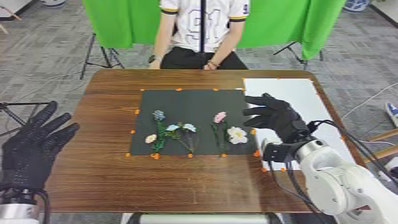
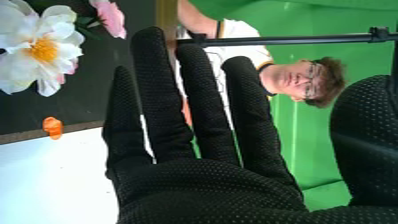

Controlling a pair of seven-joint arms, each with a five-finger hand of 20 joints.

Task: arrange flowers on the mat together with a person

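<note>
Fingers of the right hand point(image 1: 286, 125) are held straight, with slim gaps between them, by the border of the dark mat point(image 1: 200, 101) and the white sheet point(image 1: 289, 90). Those of the left hand point(image 1: 28, 157) are spread, beside the table point(image 1: 93, 175). On the mat are laid a cream flower point(image 1: 151, 138), a white flower point(image 1: 237, 135), two pale blue flowers point(image 1: 189, 127), a pink flower point(image 1: 220, 117) and a blue flower point(image 1: 159, 115). By the right wrist view, the white flower's yellow centre point(image 2: 43, 50) is revealed.

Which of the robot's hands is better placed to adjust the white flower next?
Likely the right: the right hand is open by the right edge of the dark mat, near the white flower. The left hand is out at the table's left edge.
</note>
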